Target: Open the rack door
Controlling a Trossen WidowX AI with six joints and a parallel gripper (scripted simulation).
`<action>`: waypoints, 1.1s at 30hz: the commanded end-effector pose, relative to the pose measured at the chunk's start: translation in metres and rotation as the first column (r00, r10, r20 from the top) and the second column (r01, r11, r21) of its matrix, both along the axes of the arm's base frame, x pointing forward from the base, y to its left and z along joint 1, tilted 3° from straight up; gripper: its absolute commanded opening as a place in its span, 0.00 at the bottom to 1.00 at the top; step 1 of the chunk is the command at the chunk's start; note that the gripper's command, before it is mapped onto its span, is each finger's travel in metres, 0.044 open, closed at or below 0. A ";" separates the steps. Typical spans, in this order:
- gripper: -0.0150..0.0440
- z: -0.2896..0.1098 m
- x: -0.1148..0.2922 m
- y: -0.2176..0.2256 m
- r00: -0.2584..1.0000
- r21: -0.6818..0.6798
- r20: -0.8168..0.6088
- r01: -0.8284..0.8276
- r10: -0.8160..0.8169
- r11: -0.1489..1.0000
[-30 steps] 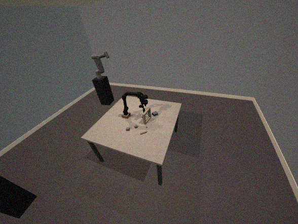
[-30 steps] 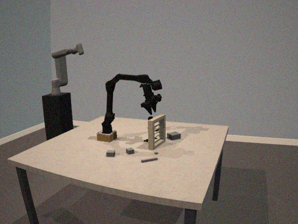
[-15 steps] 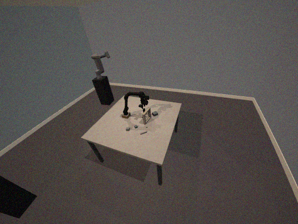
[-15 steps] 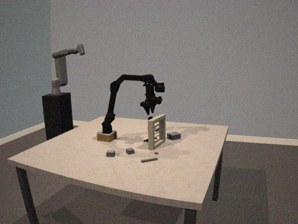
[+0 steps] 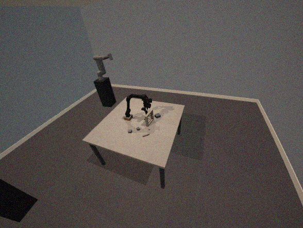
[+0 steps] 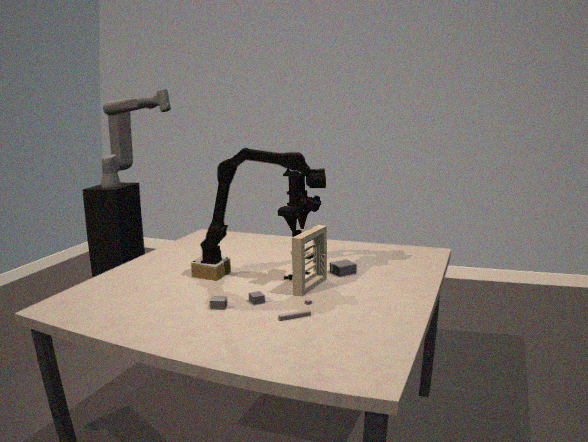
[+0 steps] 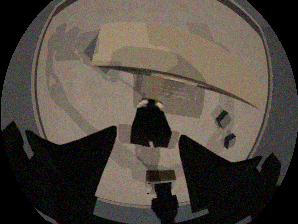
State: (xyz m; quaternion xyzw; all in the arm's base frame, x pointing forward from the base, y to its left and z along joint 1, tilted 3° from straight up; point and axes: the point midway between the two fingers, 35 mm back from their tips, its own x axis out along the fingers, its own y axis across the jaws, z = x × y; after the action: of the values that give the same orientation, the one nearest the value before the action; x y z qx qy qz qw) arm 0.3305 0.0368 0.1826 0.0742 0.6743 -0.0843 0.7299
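The beige rack frame point(image 5: 147, 122) point(image 6: 298, 265) point(image 7: 125, 45) stands upright on the table, with thin bars inside it. The door looks closed in it, though the exact gap is too small to tell. The dark handle point(image 6: 296, 233) point(image 7: 150, 125) is on the side facing the arm's base; its top shows just above the frame's upper edge, and most of it is hidden. My gripper point(image 5: 146, 110) point(image 6: 295, 228) point(image 7: 148, 135) points straight down over the handle. It is open and holds nothing. In the wrist view the handle shows between the two spread fingers; contact cannot be seen.
A blue-grey block point(image 5: 157, 115) point(image 6: 343, 268) lies beyond the frame. Two small grey blocks point(image 6: 218, 302) point(image 6: 256, 298), a grey bar point(image 5: 146, 134) point(image 6: 294, 315) and a tiny piece point(image 6: 308, 302) lie on the near side. The arm's brown base point(image 6: 210, 270) point(image 7: 160, 175) stands left of the frame.
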 end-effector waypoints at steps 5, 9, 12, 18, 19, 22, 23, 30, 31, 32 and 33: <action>0.76 -0.015 -0.001 -0.001 1.000 -0.004 -0.009 0.005 -0.005 1.000; 0.76 -0.021 0.000 -0.001 1.000 -0.004 -0.009 0.005 -0.005 1.000; 0.76 -0.026 0.000 -0.002 1.000 -0.004 -0.009 0.005 -0.005 1.000; 0.76 -0.036 0.000 -0.002 1.000 -0.005 -0.009 0.005 -0.005 1.000; 0.76 -0.037 0.000 -0.002 1.000 -0.005 -0.009 0.005 -0.005 1.000; 0.76 -0.042 -0.001 -0.002 1.000 -0.005 -0.009 0.005 -0.005 1.000; 0.76 -0.044 -0.001 -0.002 1.000 -0.005 -0.009 0.005 -0.005 1.000; 0.58 -0.046 -0.001 -0.002 1.000 -0.005 -0.009 0.005 -0.005 1.000; 0.54 -0.046 -0.001 -0.002 1.000 -0.005 -0.009 0.005 -0.005 1.000; 0.49 -0.046 -0.001 -0.002 1.000 -0.005 -0.009 0.005 -0.005 1.000; 0.48 -0.046 -0.001 -0.002 1.000 -0.005 -0.009 0.005 -0.005 1.000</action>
State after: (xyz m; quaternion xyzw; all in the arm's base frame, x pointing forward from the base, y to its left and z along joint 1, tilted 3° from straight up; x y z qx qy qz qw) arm 0.3309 0.0342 0.1385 0.0740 0.6748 -0.0885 0.7289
